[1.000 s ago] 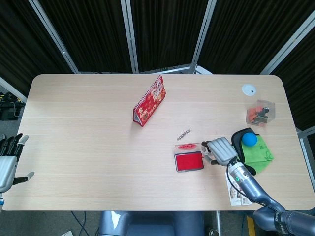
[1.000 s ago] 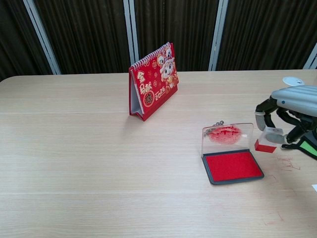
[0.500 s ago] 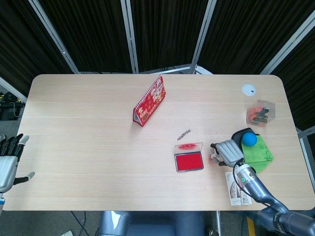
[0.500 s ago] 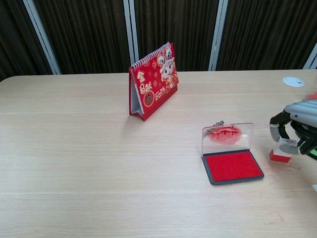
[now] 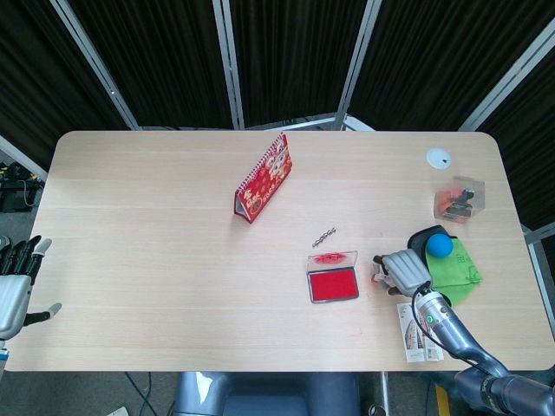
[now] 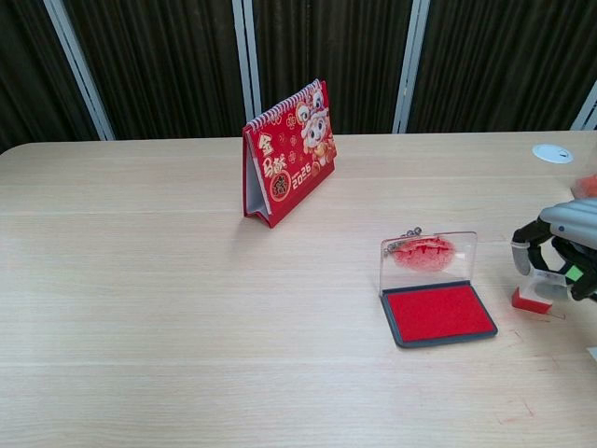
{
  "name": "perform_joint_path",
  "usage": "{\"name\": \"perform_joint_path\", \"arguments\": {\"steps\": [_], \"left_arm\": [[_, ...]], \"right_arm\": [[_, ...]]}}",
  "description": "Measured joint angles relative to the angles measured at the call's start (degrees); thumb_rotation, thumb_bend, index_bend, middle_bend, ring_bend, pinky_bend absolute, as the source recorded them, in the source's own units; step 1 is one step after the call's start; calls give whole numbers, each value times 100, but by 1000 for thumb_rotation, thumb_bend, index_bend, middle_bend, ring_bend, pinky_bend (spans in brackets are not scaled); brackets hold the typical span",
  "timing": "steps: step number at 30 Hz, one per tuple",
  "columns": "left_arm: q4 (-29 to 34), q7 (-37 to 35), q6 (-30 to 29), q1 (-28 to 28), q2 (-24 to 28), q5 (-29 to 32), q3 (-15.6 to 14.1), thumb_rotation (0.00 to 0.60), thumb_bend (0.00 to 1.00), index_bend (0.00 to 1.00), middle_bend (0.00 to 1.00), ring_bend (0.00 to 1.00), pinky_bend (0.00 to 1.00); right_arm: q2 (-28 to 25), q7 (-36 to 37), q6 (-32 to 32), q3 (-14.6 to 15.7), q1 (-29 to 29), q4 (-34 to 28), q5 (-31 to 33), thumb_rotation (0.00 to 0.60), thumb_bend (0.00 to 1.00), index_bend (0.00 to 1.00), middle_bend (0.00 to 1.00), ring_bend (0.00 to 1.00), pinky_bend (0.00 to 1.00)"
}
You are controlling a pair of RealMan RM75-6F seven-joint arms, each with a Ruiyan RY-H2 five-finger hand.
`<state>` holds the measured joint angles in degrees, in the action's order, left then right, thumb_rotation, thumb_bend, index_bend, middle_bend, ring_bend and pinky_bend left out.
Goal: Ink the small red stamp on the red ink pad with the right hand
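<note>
My right hand [image 6: 560, 261] pinching small red-based clear-topped stamp [image 6: 533, 289], seemingly on tabletop [image 6: 187, 280] beside open red ink pad [image 6: 438, 314]; loose pinch could tip it, smear.

Right hand [image 6: 569, 245] cut by chest view's right edge; only its fingers and part of the back show. Small red stamp [image 6: 532, 297]: upper part hidden by fingers. Left hand [image 5: 15, 286] clipped at head view's left edge. Clear box [image 5: 459, 201] contents too small to identify.

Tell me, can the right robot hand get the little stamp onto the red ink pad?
Probably yes. The right robot hand holds the stamp just right of the ink pad, whose lid stands open, with nothing between them.
</note>
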<state>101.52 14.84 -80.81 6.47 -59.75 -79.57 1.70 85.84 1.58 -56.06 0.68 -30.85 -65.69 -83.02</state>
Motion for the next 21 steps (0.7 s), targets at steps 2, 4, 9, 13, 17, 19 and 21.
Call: {"name": "perform_joint_path", "arguments": {"steps": [2, 4, 9, 13, 17, 19, 21], "left_arm": [[1, 4, 0, 0, -1, 0, -2, 600, 0, 0, 0, 0, 0], [-6, 4, -1, -3, -8, -2, -5, 600, 0, 0, 0, 0, 0], [-8, 13, 4, 0, -12, -2, -7, 600, 0, 0, 0, 0, 0], [-7, 11, -3, -2, -11, 0, -3, 600, 0, 0, 0, 0, 0], [0, -3, -1, -5, 0, 0, -6, 600, 0, 0, 0, 0, 0], [8, -15, -10, -10, 8, -7, -9, 600, 0, 0, 0, 0, 0], [19, -32, -24, -18, 20, -22, -11, 600, 0, 0, 0, 0, 0]], "right_arm": [[-3, 9, 3, -2, 2, 0, -16, 600, 288, 453, 527, 803, 1000], [2, 4, 7, -5, 5, 12, -21, 600, 289, 450, 525, 802, 1000], [7, -14, 26, -16, 18, 27, -18, 600, 287, 436, 509, 802, 1000], [-10, -1, -14, -26, 29, 5, -33, 600, 287, 421, 498, 803, 1000], [-84, 68, -186, -64, 56, -109, -87, 600, 286, 408, 490, 802, 1000], [-155, 115, -308, -83, 75, -217, -134, 600, 286, 404, 487, 803, 1000], [-283, 166, -467, -99, 105, -397, -205, 600, 284, 402, 485, 802, 1000]]}}
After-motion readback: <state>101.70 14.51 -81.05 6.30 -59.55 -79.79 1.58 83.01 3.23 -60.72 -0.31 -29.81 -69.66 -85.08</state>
